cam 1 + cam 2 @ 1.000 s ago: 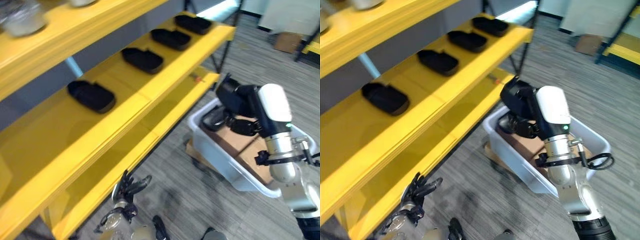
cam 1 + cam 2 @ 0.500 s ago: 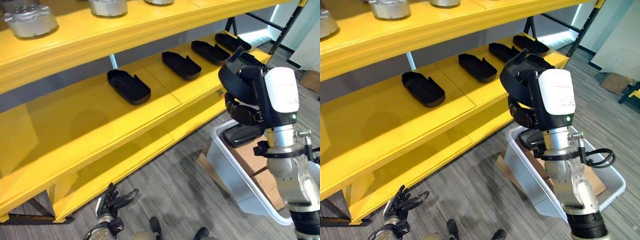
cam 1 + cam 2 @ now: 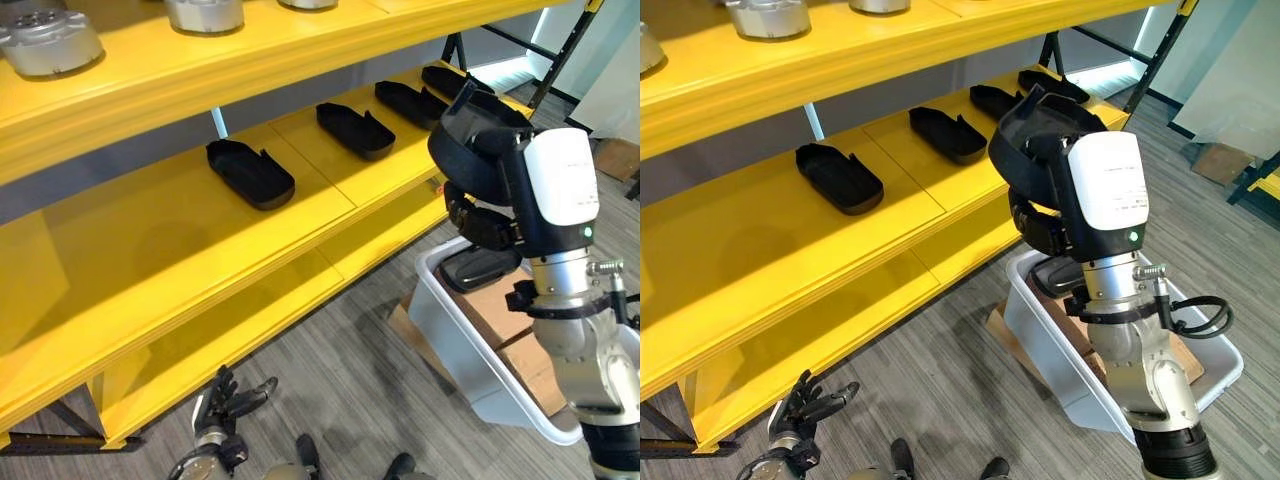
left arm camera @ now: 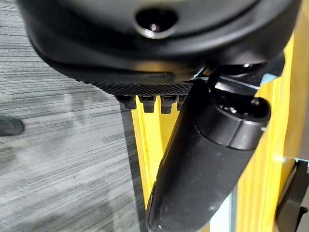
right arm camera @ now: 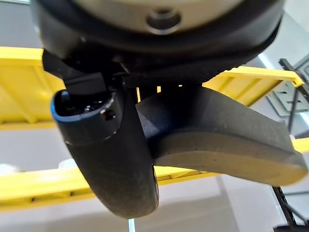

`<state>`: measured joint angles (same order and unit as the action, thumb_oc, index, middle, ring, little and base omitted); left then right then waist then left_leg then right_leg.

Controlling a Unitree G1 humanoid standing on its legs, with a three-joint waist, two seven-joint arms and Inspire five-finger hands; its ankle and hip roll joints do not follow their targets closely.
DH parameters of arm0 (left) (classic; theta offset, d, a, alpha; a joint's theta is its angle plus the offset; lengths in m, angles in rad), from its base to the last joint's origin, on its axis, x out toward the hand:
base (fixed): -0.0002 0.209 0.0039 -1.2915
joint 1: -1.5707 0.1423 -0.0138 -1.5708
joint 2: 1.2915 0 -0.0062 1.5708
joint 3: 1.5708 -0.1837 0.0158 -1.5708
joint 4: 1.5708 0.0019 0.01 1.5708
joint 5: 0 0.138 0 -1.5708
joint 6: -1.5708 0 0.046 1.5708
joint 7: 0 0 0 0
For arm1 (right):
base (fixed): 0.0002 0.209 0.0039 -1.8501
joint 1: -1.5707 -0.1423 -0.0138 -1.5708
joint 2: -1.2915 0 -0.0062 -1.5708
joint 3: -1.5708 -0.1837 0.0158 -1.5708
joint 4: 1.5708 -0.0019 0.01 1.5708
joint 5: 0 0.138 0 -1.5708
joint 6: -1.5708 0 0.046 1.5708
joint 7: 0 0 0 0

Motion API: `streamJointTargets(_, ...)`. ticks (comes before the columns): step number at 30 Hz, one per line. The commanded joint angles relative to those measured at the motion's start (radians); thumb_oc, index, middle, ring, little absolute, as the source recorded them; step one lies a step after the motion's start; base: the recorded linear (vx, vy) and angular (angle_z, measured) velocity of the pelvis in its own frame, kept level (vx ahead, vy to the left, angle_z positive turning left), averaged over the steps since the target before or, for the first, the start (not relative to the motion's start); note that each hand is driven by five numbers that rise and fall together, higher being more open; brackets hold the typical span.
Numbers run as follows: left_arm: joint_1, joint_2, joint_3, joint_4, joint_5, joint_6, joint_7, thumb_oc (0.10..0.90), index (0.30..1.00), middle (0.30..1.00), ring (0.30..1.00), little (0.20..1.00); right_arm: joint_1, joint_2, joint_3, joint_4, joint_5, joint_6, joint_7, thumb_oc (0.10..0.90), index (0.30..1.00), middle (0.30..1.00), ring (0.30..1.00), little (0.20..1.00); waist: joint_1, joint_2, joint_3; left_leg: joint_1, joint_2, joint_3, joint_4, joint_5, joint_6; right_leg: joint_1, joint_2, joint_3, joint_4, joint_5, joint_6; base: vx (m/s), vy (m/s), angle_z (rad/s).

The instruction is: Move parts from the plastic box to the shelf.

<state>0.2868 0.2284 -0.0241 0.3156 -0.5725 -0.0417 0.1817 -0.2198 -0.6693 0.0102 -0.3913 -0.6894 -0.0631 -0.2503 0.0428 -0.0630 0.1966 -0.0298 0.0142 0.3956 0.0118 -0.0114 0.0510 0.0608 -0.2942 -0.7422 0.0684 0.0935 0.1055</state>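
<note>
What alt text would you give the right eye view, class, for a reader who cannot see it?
The right robot hand holds a black part raised beside a yellow shelf where four similar black parts lie in a row. Below it, a white plastic box stands on the floor.

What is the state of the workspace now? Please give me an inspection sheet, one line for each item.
Surface: yellow shelf; middle level bears four shelved parts.
Job's things: plastic box on the floor, boxed part inside; held part in the right hand.
Clutter: silver metal pieces on the upper level.
Hands: right hand shut on the held part; left hand open, low.
Cables: black cable looping out from the right arm.
Surroundings: grey floor; cardboard under the box.
</note>
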Motion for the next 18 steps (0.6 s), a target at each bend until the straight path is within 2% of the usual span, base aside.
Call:
streamJointTargets(1,-0.029,0.014,0.039,-0.087,0.045,-0.070,-0.016,0.900,1.000,1.000,1.000,1.000,-0.248,-0.065,0.016,-0.051,-0.040,-0.053,-0.051,0.400,0.300,0.300,0.300,0.300,0.066,-0.032,-0.070,0.121,0.090,-0.041,-0.092,-0.010,-0.098,0.037,-0.090,0.001,0.003,0.122,0.139,0.08,0.128,0.11)
streamJointTargets(4,-0.012,0.018,0.054,-0.079,0.038,-0.076,-0.012,0.900,1.000,1.000,1.000,1.000,-0.308,-0.110,0.074,-0.024,-0.072,-0.051,-0.022,0.400,0.300,0.300,0.300,0.300,0.112,-0.045,-0.054,0.086,0.041,-0.081,-0.052,-0.042,-0.067,0.050,-0.130,-0.008,0.005,0.166,0.151,0.06,0.183,0.22)
streamJointTargets(5,-0.013,0.016,0.056,-0.079,0.038,-0.076,-0.012,0.900,1.000,1.000,1.000,1.000,-0.312,-0.111,0.078,-0.021,-0.072,-0.051,-0.023,0.400,0.300,0.300,0.300,0.300,0.109,-0.045,-0.054,0.084,0.040,-0.082,-0.049,-0.044,-0.066,0.050,-0.131,-0.009,0.005,0.167,0.152,0.05,0.203,0.38)
streamJointTargets(9,-0.005,0.017,0.068,-0.078,0.036,-0.085,-0.007,0.900,1.000,1.000,1.000,1.000,-0.345,-0.123,0.127,-0.012,-0.110,-0.046,0.004,0.400,0.300,0.300,0.300,0.300,0.148,-0.031,-0.053,0.050,-0.023,-0.127,-0.032,-0.066,-0.035,0.062,-0.183,-0.020,0.006,0.225,0.156,0.07,0.245,0.57)
streamJointTargets(13,-0.005,0.019,0.071,-0.083,0.038,-0.086,-0.006,0.900,1.000,1.000,1.000,1.000,-0.356,-0.128,0.141,-0.003,-0.114,-0.047,0.009,0.400,0.300,0.300,0.300,0.300,0.152,-0.026,-0.049,0.045,-0.030,-0.137,-0.025,-0.071,-0.027,0.058,-0.191,-0.013,0.022,0.223,0.156,0.06,0.125,0.23)
streamJointTargets(14,-0.059,0.080,0.043,-0.062,0.062,-0.084,0.001,0.900,1.000,1.000,1.000,1.000,-0.303,-0.193,0.105,-0.009,-0.056,-0.062,0.025,0.400,0.300,0.300,0.300,0.300,0.037,0.014,-0.006,0.056,-0.033,-0.274,-0.071,-0.027,-0.010,-0.135,0.023,0.497,0.058,0.075,0.074,0.17,0.171,0.30)
streamJointTargets(15,-0.072,0.081,0.038,-0.058,0.069,-0.084,0.001,0.900,1.000,1.000,1.000,1.000,-0.306,-0.200,0.098,-0.008,-0.044,-0.063,0.021,0.400,0.300,0.300,0.300,0.300,0.033,0.014,-0.002,0.058,-0.031,-0.281,-0.077,-0.020,-0.013,-0.157,0.050,0.507,0.056,0.048,0.062,0.21,0.134,2.69)
streamJointTargets(16,-0.089,0.085,0.033,-0.058,0.076,-0.084,-0.002,0.900,1.000,1.000,1.000,1.000,-0.335,-0.209,0.108,-0.008,-0.028,-0.068,0.016,0.400,0.300,0.300,0.300,0.300,0.013,0.015,0.010,0.072,-0.030,-0.304,-0.089,-0.016,-0.017,-0.211,0.101,0.532,0.054,0.029,0.055,0.08,-0.069,1.94)
streamJointTargets(17,-0.094,0.087,0.035,-0.060,0.074,-0.088,0.001,0.900,1.000,1.000,1.000,1.000,-0.349,-0.215,0.115,-0.007,-0.024,-0.071,0.017,0.400,0.300,0.300,0.300,0.300,0.011,0.009,0.016,0.079,-0.031,-0.307,-0.088,-0.016,-0.020,-0.237,0.109,0.527,0.037,0.042,0.058,0.09,-0.105,1.56)
streamJointTargets(18,-0.099,0.086,0.036,-0.060,0.067,-0.090,0.005,0.900,1.000,1.000,1.000,1.000,-0.364,-0.225,0.124,-0.006,-0.028,-0.074,0.013,0.400,0.300,0.300,0.300,0.300,0.005,0.003,0.019,0.082,-0.031,-0.318,-0.087,-0.021,-0.026,-0.238,0.119,0.533,0.013,0.044,0.059,0.07,-0.118,-0.64)
